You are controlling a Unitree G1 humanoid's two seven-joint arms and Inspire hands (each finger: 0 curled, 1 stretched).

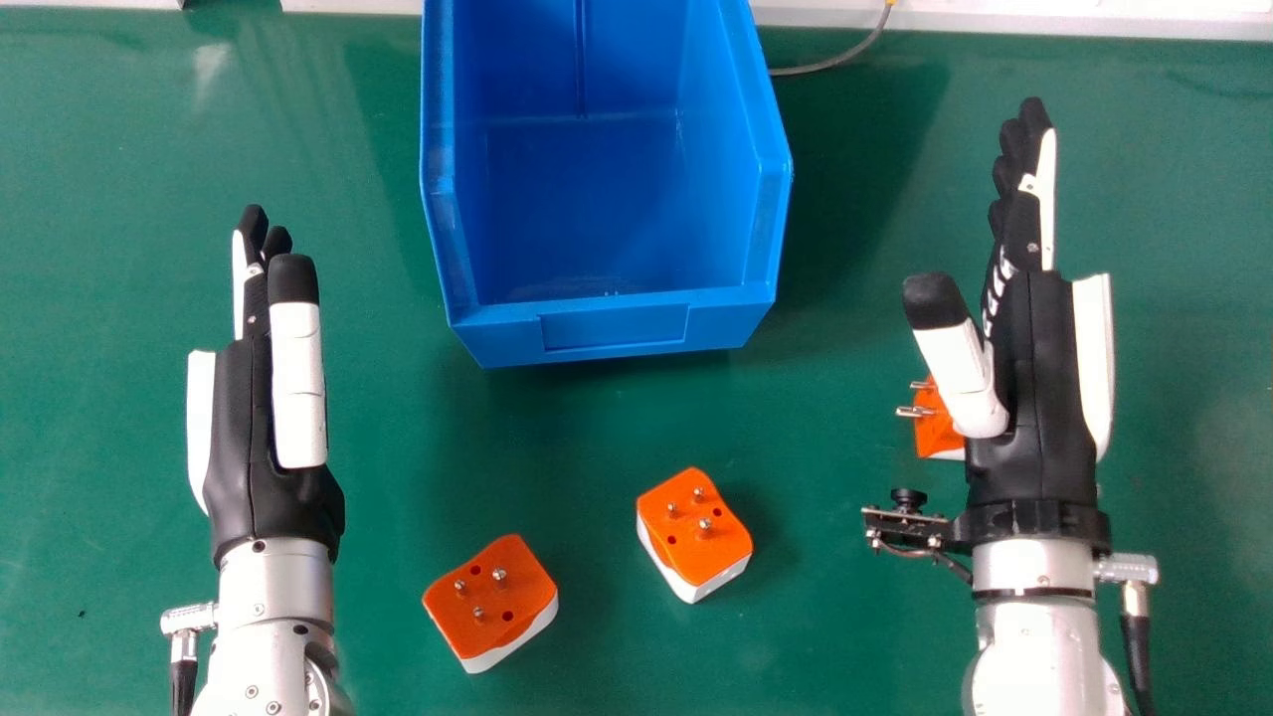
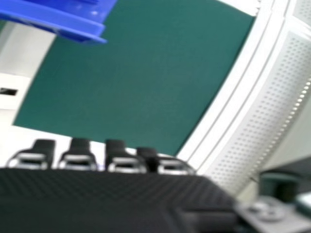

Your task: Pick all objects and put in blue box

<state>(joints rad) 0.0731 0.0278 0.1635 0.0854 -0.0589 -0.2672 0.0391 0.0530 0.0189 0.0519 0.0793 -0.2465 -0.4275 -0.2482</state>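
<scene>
My left hand [image 1: 288, 388] is at the left of the head view, fingers straight, holding nothing. On the right, my right hand [image 1: 1029, 388] has straight fingers and its thumb apart; in the right hand view its fingers [image 2: 77, 156] show too. The blue box [image 1: 617, 323], empty, stands between the hands, farther back; its edge [image 2: 53, 22] appears in the right hand view. One orange and white plug adapter [image 1: 487, 602] lies front left of centre, pins up. A second adapter [image 1: 696, 527] lies near the centre, pins up. A third adapter [image 1: 935, 428] is partly hidden beneath my right hand's thumb.
The green table [image 1: 378, 418] surrounds the box and adapters. Behind the box runs a white ledge [image 1: 1094, 18], with a grey cable [image 1: 840, 58] at the box's right. A small camera mount [image 1: 907, 517] sticks out from the right wrist.
</scene>
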